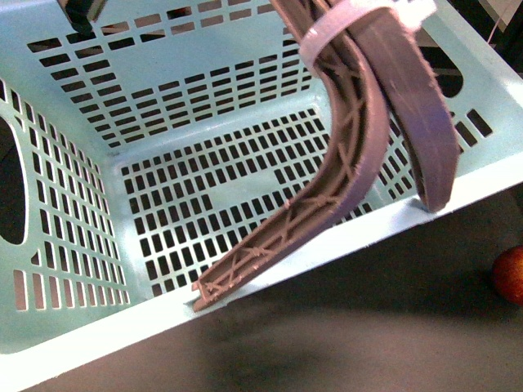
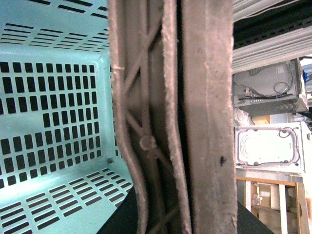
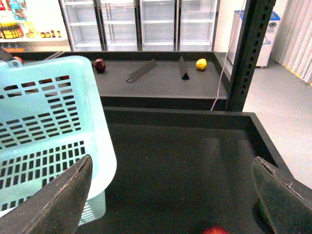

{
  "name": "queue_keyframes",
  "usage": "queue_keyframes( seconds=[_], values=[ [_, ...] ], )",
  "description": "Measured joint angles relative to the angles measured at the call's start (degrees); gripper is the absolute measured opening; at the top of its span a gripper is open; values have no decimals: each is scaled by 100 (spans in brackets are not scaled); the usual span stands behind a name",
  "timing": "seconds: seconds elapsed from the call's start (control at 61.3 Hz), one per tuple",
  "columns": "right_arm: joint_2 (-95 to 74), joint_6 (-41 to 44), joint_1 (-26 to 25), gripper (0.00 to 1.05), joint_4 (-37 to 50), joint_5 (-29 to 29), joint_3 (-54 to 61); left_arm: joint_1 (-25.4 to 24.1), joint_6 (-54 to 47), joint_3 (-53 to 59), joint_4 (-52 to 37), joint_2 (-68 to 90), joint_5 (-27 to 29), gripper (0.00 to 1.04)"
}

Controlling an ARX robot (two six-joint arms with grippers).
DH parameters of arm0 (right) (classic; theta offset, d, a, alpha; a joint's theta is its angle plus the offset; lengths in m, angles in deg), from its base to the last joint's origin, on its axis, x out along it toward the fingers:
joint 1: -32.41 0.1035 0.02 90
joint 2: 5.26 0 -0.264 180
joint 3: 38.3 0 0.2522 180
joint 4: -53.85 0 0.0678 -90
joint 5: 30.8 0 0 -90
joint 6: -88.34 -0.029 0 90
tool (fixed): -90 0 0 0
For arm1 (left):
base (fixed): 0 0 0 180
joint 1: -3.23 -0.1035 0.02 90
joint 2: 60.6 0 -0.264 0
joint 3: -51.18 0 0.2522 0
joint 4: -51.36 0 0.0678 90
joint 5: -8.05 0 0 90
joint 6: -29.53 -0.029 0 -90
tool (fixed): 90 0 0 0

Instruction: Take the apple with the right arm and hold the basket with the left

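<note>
The pale mint slotted plastic basket [image 1: 73,327] is held tilted above the dark worktop [image 1: 327,351]. The ribbed grey-brown left pincer [image 1: 319,251] grips its near rim. The right pincer [image 3: 168,200] is spread wide, empty. The glossy red apple [image 1: 508,275] lies on the worktop, apart from the basket, to its right.

The front view looks steeply down from the robot's body, very near, into the basket [image 1: 106,318], with the left tool [image 1: 317,251] crossing the picture and the dark table [image 1: 327,343] with the apple [image 1: 508,276] at the right edge. The left wrist view looks along that same tool from so near that its fingers fill the middle, with the basket's inside on one side and the room on the other. The right wrist view looks forward and a little down between the fingers of the right tool [image 3: 173,195], over the table toward glass-door fridges [image 3: 146,24], and it shares the basket and the apple with the front view.
</note>
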Motion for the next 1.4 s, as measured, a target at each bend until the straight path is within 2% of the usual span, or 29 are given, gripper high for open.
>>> queue_keyframes(
  seconds=[0.538,0.587,0.636,0.734,0.832,0.913,1.174,1.403],
  values=[
    [-11,-24,4,96,-15,-17,-7,50,-216,0,-46,-2,-28,16],
    [-234,-275,59,96,-555,-284,-197,50,-216,0,-46,-2,-31,16],
    [-920,-710,11,96,-1510,-474,-584,50,-219,2,-46,-2,-26,16],
    [-1550,-1067,-188,96,-1725,-334,-669,61,-238,2,-52,-2,-35,16],
    [-2070,-1137,-553,96,-1255,55,-684,59,-229,2,-52,-2,-37,16],
    [-3292,-1189,-1088,96,-365,389,-807,61,-249,2,-55,-2,-33,16],
    [-6861,-706,-1176,96,1976,304,-1582,61,-258,2,-55,-2,-31,16],
    [-9602,-17,-1349,96,2769,105,-2577,59,-256,2,-55,-2,-35,16]
  ],
)
